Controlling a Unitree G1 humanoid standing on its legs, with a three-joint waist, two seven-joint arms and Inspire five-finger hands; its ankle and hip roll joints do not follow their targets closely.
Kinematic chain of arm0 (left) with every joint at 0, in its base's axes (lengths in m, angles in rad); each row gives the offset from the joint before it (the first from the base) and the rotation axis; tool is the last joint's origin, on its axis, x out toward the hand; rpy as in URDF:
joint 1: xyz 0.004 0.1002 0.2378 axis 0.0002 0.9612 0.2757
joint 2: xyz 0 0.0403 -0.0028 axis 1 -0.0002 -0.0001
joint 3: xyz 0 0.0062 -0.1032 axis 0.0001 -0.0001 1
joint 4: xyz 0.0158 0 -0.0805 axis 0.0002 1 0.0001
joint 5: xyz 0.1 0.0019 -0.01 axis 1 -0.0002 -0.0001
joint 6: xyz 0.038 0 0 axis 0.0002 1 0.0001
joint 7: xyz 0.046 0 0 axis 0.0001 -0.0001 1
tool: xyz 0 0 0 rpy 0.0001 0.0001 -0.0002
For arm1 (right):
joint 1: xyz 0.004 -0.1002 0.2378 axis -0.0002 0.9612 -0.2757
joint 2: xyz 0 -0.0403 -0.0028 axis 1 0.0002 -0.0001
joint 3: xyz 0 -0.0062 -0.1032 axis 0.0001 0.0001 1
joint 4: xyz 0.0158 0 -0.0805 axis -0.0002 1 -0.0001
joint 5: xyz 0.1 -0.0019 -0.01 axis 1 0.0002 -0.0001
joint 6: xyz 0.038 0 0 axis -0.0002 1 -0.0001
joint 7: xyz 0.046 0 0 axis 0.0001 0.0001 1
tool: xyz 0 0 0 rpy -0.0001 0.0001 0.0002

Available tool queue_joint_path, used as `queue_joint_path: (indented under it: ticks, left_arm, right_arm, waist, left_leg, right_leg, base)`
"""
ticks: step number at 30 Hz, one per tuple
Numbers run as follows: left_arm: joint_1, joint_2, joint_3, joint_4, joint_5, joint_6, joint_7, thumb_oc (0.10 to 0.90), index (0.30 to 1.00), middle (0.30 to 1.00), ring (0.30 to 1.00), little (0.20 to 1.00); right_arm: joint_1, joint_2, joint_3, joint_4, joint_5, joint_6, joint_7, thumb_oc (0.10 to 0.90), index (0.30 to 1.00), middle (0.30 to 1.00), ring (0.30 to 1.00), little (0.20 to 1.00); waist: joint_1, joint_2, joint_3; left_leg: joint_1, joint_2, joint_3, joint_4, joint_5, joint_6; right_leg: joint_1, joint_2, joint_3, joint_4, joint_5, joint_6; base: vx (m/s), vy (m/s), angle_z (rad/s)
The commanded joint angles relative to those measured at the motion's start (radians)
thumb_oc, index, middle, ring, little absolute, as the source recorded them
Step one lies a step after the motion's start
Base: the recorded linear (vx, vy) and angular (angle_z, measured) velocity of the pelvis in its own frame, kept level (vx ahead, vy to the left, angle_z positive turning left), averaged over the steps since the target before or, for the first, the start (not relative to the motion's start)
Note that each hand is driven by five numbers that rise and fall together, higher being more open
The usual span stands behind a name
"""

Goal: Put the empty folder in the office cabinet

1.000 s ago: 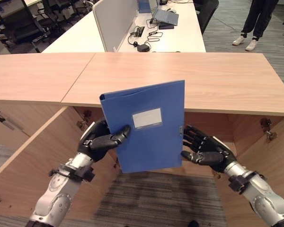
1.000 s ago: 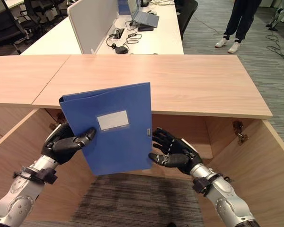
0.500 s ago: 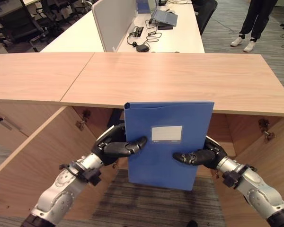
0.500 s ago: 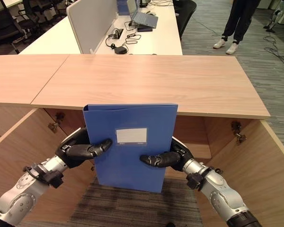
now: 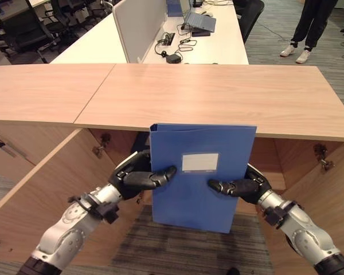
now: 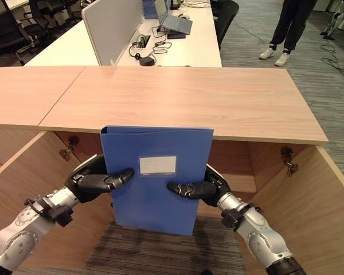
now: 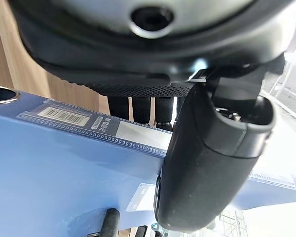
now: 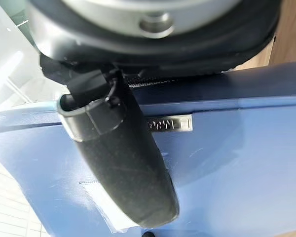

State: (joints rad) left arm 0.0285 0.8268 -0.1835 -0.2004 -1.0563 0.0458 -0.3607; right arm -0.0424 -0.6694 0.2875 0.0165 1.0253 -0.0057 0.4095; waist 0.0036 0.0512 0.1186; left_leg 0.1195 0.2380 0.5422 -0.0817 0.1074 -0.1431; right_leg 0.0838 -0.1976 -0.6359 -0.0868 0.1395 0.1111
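Blue folder [image 5: 202, 175] upright, held in air just below front edge of cabinet top [image 5: 218, 94], in front of open cabinet [image 6: 235, 166]. Left hand [image 5: 139, 176] pinches left side, thumb on front, fingers behind. Right hand [image 5: 241, 186] pinches right side same way. Two hands keep folder straight, so it can slide in standing. Doors [image 5: 40, 195] open wide, way clear.

There is one held blue folder [image 5: 203, 172] and one open wooden cabinet [image 5: 218, 97]. Two hands, the left hand [image 5: 139, 176] and the right hand [image 5: 243, 186], are there. One person [image 5: 309, 23] stands behind.
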Motion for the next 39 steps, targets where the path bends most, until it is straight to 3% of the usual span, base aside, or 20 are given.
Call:
queue_joint_path:
  ticks: [1, 14, 20, 21, 22, 26, 27, 31, 34, 35, 39]
  left_arm:
    - [-0.087, -0.03, -0.002, -0.124, -0.065, -0.065, -0.13, 0.4, 0.3, 0.3, 0.3, 0.3]
    - [-0.106, -0.155, 0.031, -0.1, -0.029, -0.096, -0.082, 0.4, 0.3, 0.3, 0.3, 0.3]
    - [-0.1, -0.187, 0.044, -0.086, -0.009, -0.108, -0.067, 0.4, 0.3, 0.3, 0.3, 0.3]
    - [-0.087, -0.201, 0.061, -0.073, 0.013, -0.118, -0.055, 0.571, 0.556, 0.556, 0.556, 0.556]
    - [-0.08, -0.206, 0.067, -0.065, 0.024, -0.123, -0.049, 0.8, 0.9, 0.9, 0.9, 0.9]
    - [-0.071, -0.215, 0.111, 0.069, 0.119, -0.15, -0.012, 0.8, 0.9, 0.9, 0.9, 0.9]
    - [-0.031, -0.227, 0.179, 0.21, 0.242, -0.197, -0.01, 0.8, 0.9, 0.9, 0.9, 0.9]
    - [0.037, -0.271, 0.264, 0.426, 0.275, -0.198, -0.019, 0.8, 0.9, 0.9, 0.9, 0.9]
    - [0.072, -0.299, 0.283, 0.549, 0.309, -0.196, -0.016, 0.8, 0.9, 0.9, 0.9, 0.9]
    - [0.097, -0.311, 0.283, 0.686, 0.366, -0.182, -0.034, 0.8, 0.9, 0.9, 0.9, 0.9]
    - [0.113, -0.347, 0.246, 0.932, 0.527, -0.168, -0.029, 0.8, 0.9, 0.9, 0.9, 0.9]
  right_arm:
    - [-0.12, 0.068, -0.081, -0.054, 0.097, -0.11, 0.008, 0.4, 0.3, 0.3, 0.3, 0.3]
    - [-0.116, 0.134, -0.095, -0.04, 0.081, -0.093, -0.006, 0.4, 0.3, 0.3, 0.3, 0.3]
    - [-0.111, 0.123, -0.072, -0.021, 0.046, -0.067, -0.004, 0.4, 0.3, 0.3, 0.3, 0.3]
    - [-0.1, 0.103, -0.057, -0.018, 0.021, -0.037, 0.012, 0.4, 0.3, 0.3, 0.3, 0.3]
    - [-0.095, 0.093, -0.052, -0.016, 0.013, -0.027, 0.016, 0.4, 0.3, 0.3, 0.3, 0.3]
    - [-0.037, -0.011, -0.037, 0.0, -0.077, 0.041, 0.06, 0.4, 0.3, 0.3, 0.3, 0.3]
    - [0.022, -0.035, -0.063, 0.005, -0.071, 0.064, 0.095, 0.4, 0.3, 0.3, 0.3, 0.3]
    - [0.102, -0.062, -0.082, -0.01, -0.092, 0.104, 0.139, 0.4, 0.3, 0.3, 0.3, 0.3]
    - [0.134, -0.037, -0.076, 0.019, -0.102, 0.115, 0.144, 0.4, 0.3, 0.3, 0.3, 0.3]
    - [0.159, 0.004, -0.072, 0.032, -0.087, 0.128, 0.155, 0.4, 0.3, 0.3, 0.3, 0.3]
    - [0.191, 0.115, -0.075, 0.116, -0.059, 0.123, 0.125, 0.4, 0.3, 0.3, 0.3, 0.3]
  waist:
    - [-0.004, -0.033, -0.049]
    - [-0.002, -0.037, -0.05]
    - [0.002, -0.04, -0.047]
    - [0.006, -0.043, -0.045]
    - [0.007, -0.044, -0.045]
    - [0.01, -0.05, -0.04]
    - [0.013, -0.055, -0.038]
    - [0.015, -0.054, -0.033]
    - [0.017, -0.051, -0.029]
    - [0.017, -0.046, -0.024]
    - [0.015, -0.038, -0.019]
  left_leg:
    - [0.014, -0.044, -0.014, 0.009, -0.01, -0.004]
    - [0.016, -0.046, -0.018, 0.009, -0.015, 0.0]
    - [0.016, -0.045, -0.018, 0.01, -0.012, 0.0]
    - [0.015, -0.044, -0.019, 0.01, -0.011, -0.001]
    - [0.015, -0.043, -0.02, 0.01, -0.011, -0.002]
    - [0.005, -0.04, -0.026, 0.01, -0.005, -0.008]
    - [0.003, -0.036, -0.022, 0.011, 0.0, -0.012]
    - [0.0, -0.032, -0.018, 0.012, 0.004, -0.018]
    - [-0.003, -0.03, -0.014, 0.012, 0.007, -0.02]
    - [-0.006, -0.027, -0.011, 0.012, 0.01, -0.022]
    - [-0.017, -0.026, -0.011, 0.012, 0.012, -0.024]
  right_leg:
    - [0.084, 0.002, 0.095, 0.022, -0.14, 0.071]
    - [0.086, 0.001, 0.091, 0.029, -0.144, 0.068]
    - [0.089, 0.002, 0.086, 0.03, -0.146, 0.064]
    - [0.09, 0.004, 0.084, 0.03, -0.148, 0.063]
    - [0.091, 0.004, 0.083, 0.031, -0.148, 0.062]
    - [0.086, 0.01, 0.078, 0.037, -0.154, 0.06]
    - [0.085, 0.013, 0.076, 0.037, -0.157, 0.058]
    - [0.08, 0.017, 0.074, 0.038, -0.16, 0.056]
    - [0.077, 0.018, 0.073, 0.036, -0.159, 0.054]
    - [0.073, 0.018, 0.075, 0.036, -0.159, 0.054]
    - [0.065, 0.019, 0.075, 0.036, -0.161, 0.052]
  base:
    - [0.0, 0.0, 0.0]
    - [0.0, 0.0, 0.0]
    - [0.0, 0.0, 0.0]
    - [0.0, 0.0, 0.0]
    - [0.0, 0.0, 0.0]
    - [0.0, -0.027, 0.05]
    - [0.01, -0.038, 0.06]
    - [0.0, -0.004, -0.01]
    - [0.0, 0.0, 0.0]
    - [0.0, 0.0, 0.0]
    - [0.0, 0.0, 0.0]
